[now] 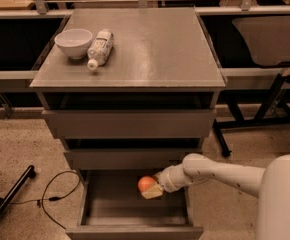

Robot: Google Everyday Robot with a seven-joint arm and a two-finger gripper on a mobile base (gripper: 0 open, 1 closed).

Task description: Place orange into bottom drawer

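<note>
Nearest us, the bottom drawer [116,205] stands pulled wide open, its grey floor bare, and here's the action right over it: the gripper [152,190] hangs above the drawer's far right part, about 2 o'clock of the interior, with the arm [220,174] reaching in from 3 o'clock. The fingers are clamped on the orange [145,183], one pale finger showing underneath the fruit. The orange is inside the drawer's outline, but it looks to be held up off the floor, just under the front of the middle drawer [127,159]. So by my read the carry is done and the drawer is ready; what's left is a short lowering, letting go, and getting the arm out without knocking the drawer above. Off at 9 o'clock a cable [60,196] loops on the floor, well apart. Further back, the top drawer [127,125] sits a little way out. On the cabinet top [155,49], a bowl [74,43] and a lying bottle [100,48] sit side by side at 10 o'clock, no part of this play.
</note>
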